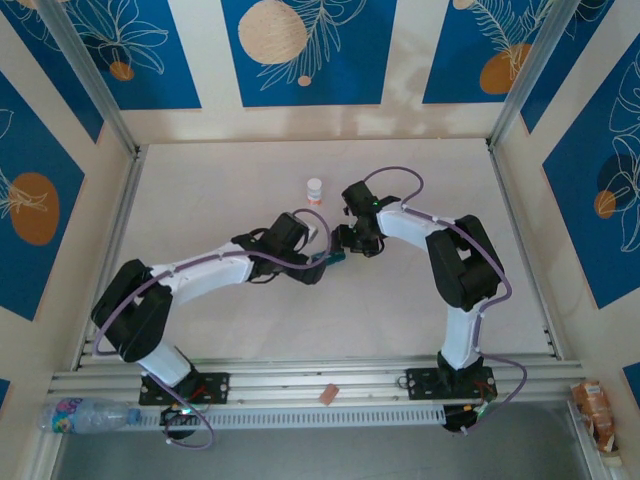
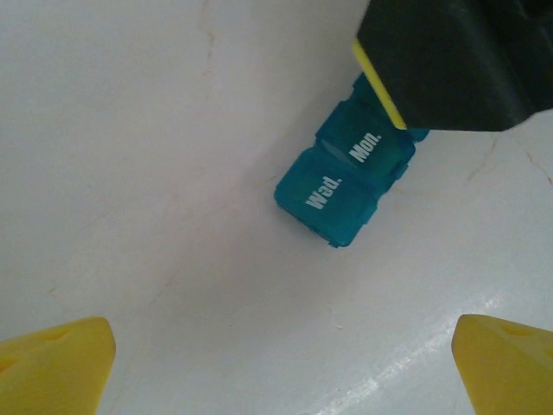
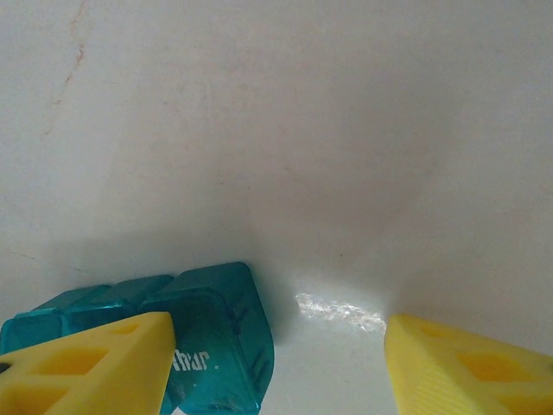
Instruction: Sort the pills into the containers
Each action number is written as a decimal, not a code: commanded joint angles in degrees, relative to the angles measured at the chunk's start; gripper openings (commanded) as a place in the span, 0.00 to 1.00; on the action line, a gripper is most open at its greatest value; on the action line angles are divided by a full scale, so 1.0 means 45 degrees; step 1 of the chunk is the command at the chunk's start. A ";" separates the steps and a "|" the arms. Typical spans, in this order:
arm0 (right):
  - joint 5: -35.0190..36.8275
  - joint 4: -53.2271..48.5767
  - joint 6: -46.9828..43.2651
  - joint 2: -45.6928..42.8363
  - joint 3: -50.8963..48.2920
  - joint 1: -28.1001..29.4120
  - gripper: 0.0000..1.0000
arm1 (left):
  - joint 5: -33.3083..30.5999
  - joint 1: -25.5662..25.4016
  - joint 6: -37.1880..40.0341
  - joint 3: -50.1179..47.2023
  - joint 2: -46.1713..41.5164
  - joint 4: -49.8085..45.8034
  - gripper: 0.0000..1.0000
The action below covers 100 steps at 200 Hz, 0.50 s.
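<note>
Your left gripper (image 2: pixel 282 350) is spread wide with nothing between the jaws, just bare table (image 2: pixel 130 156) under it. The containers (image 2: pixel 341 181), a teal strip of joined square compartments, lie flat on the table. In the left wrist view they sit at about 1 o'clock from that gripper, well clear of its tips. Lids reading "Wed." and "Mon." face up and look shut. The far end of the strip is hidden under the black-and-yellow tip of your right gripper (image 3: pixel 278 333).

The right gripper is about half spread and pinches nothing; the gap between its jaws shows some bare table. In the right wrist view the strip sits at 7 o'clock, one end inside that gap. The left-of-frame finger (image 3: pixel 95 363) is over one end of it, with a "Thur" lid beside it. That finger is on the strip or just above it, can't tell which.

From the top camera the strip is near mid-table. Both grippers meet at it, the left from 8 o'clock and the right from 2 o'clock. A white bottle (image 1: pixel 315 190) with an orange-red band stands upright at 12 o'clock from the strip, apart from both grippers. A water bottle (image 1: pixel 85 413) lies by the left arm's base at the near edge.
</note>
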 commanded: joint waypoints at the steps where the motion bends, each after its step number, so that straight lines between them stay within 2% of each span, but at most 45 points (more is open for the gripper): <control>1: 0.0138 -0.0301 -0.0171 0.0349 -0.0018 0.0141 0.66 | 0.0006 -0.0337 0.0645 0.0351 0.0369 0.0158 1.00; 36: 0.0150 -0.0271 -0.0167 0.0411 -0.0087 0.0197 0.66 | -0.0169 -0.0499 0.0775 0.0443 0.0945 0.0325 1.00; 100: 0.0160 -0.0257 -0.0154 0.0530 -0.0201 0.0276 0.65 | -0.1471 -0.0480 0.1081 0.1131 0.1859 0.0330 1.00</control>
